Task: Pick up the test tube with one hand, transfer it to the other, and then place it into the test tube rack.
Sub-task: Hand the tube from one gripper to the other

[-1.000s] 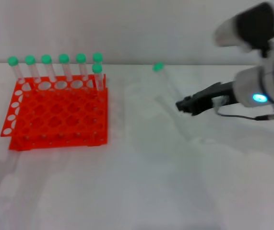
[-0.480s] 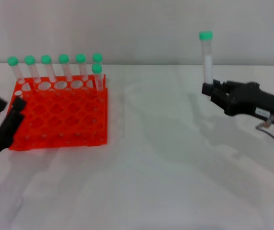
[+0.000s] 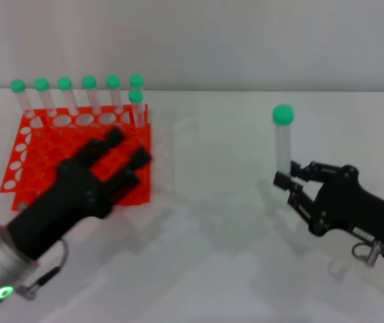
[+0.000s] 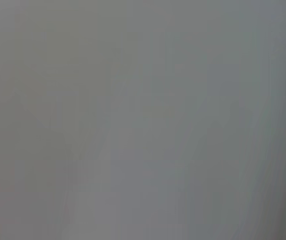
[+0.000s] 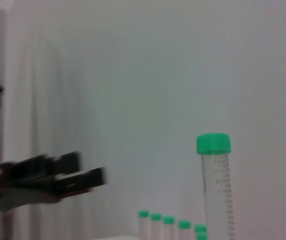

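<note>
I see a plain white worktop [image 3: 218,256] running back to a pale wall. The only thing standing on it is the orange-red rack [image 3: 50,151], at my far left. Seven green-capped tubes [image 3: 77,94] stand upright along the rack's back row and far corner.

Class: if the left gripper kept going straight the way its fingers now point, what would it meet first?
Probably nothing at once: the left gripper, over the test tube rack, points up-right across bare table. The test tube in the right gripper lies roughly ahead; depth unclear.
</note>
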### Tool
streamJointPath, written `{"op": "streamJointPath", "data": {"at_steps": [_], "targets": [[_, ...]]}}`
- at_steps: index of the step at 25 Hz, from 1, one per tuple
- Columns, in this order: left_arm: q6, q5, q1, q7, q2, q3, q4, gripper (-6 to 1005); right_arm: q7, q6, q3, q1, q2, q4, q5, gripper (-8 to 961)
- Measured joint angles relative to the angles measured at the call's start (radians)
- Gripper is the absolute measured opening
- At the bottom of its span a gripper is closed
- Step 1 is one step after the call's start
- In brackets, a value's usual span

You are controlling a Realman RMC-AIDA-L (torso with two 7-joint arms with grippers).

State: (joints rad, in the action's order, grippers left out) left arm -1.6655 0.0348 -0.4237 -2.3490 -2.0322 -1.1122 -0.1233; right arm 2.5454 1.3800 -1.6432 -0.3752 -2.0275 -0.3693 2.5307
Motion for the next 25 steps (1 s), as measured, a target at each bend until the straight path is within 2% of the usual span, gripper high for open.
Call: {"op": "streamJointPath", "data": {"at_steps": [4, 9, 14, 25], "targets": [[0.019, 0.113, -0.06, 0.004, -0.021, 0.0, -0.025, 695, 0.034, -0.001, -0.055, 0.001, 0.0, -0.001, 0.005, 178], [0.102, 0.22, -0.094, 0.008, -0.041, 0.0, -0.096, 661, 0.039, -0.013, -0.095, -0.004, 0.0, -0.003, 0.008, 178], [0.214, 0.27, -0.092, 0.018, -0.046, 0.001, -0.192, 627, 0.039, -0.015, -0.116, -0.003, 0.0, -0.003, 0.01, 178], [0.335, 0.272, -0.09, 0.019, -0.049, 0.024, -0.278, 552, 0.039, -0.023, -0.139, -0.003, 0.0, -0.002, 0.013, 177]]}}
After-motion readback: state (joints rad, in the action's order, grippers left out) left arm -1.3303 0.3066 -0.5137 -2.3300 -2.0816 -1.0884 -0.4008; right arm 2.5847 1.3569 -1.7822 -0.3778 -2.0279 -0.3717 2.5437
